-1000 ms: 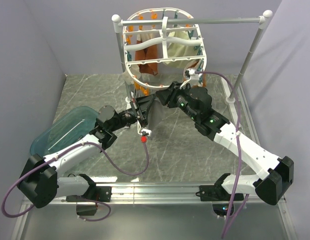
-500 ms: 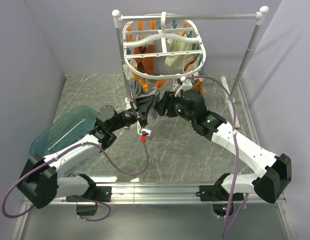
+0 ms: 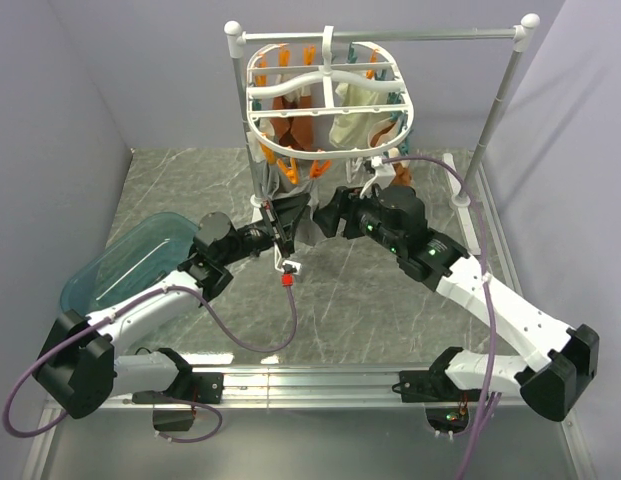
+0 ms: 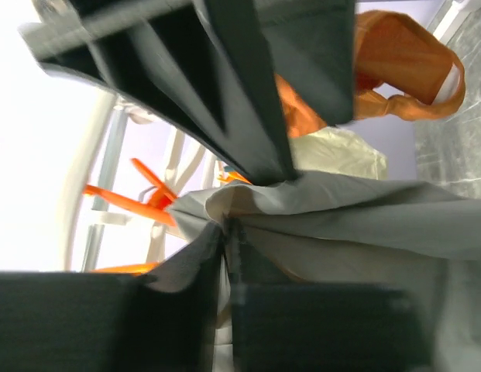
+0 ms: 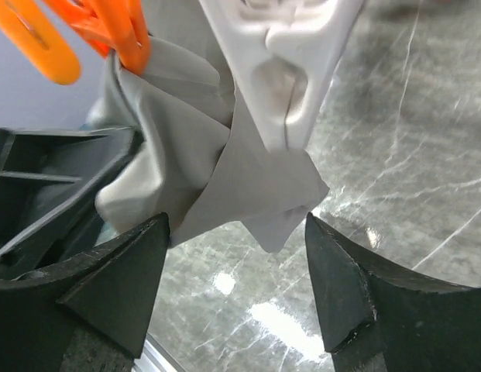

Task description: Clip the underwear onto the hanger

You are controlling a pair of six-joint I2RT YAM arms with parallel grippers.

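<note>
While in left hand (image 3: 288, 215), underwear (image 5: 186, 155) lengthwise downward.

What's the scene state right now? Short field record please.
left tool: shut on the underwear, pinching a fold
right tool: open, one finger either side of the underwear
underwear: hanging below the hanger, top corner at an orange peg
hanger: hooked on the rail, also carrying a brown-orange garment and a cream cloth
clip status: peg looks closed on the fabric, not certain

grey underwear (image 5: 186, 155), white hanger (image 3: 251, 95), orange pegs (image 5: 46, 46)
</note>
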